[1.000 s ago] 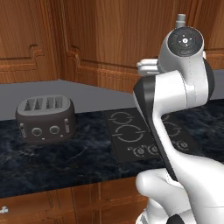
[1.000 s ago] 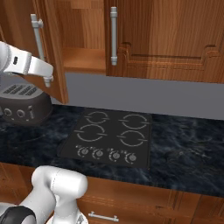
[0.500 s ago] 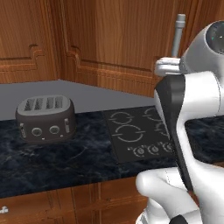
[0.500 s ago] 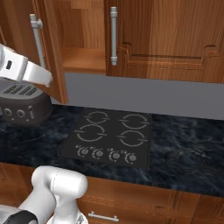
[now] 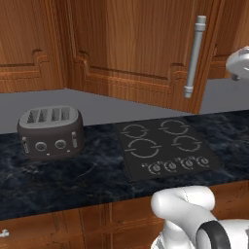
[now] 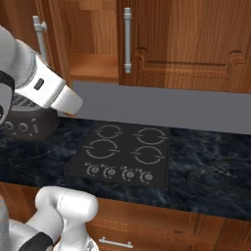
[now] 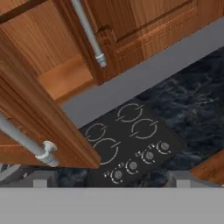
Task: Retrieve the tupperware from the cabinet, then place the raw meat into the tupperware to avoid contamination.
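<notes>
The cabinet hangs on the wall above the dark marbled worktop, over the stretch between the toaster and the black four-ring cooktop. Its raised-panel door is swung wide open and, in the left base view, stands out over the back of the worktop with its long grey bar handle upright near the free edge. In the right base view the opening shows a wooden shelf at the bottom of the compartment, and just to its right a neighbouring door is shut, its own grey handle vertical beside the opening. The white arm reaches in from the left of that view, slanting down in front of the toaster and below the open compartment. In the hand view the end effector is released: its two fingertips sit far apart at the bottom edge with nothing between them, above the cooktop's row of knobs. That same view looks past the open door at lower left, to the shelf and the grey wall strip that runs between the cabinets and the worktop.
</notes>
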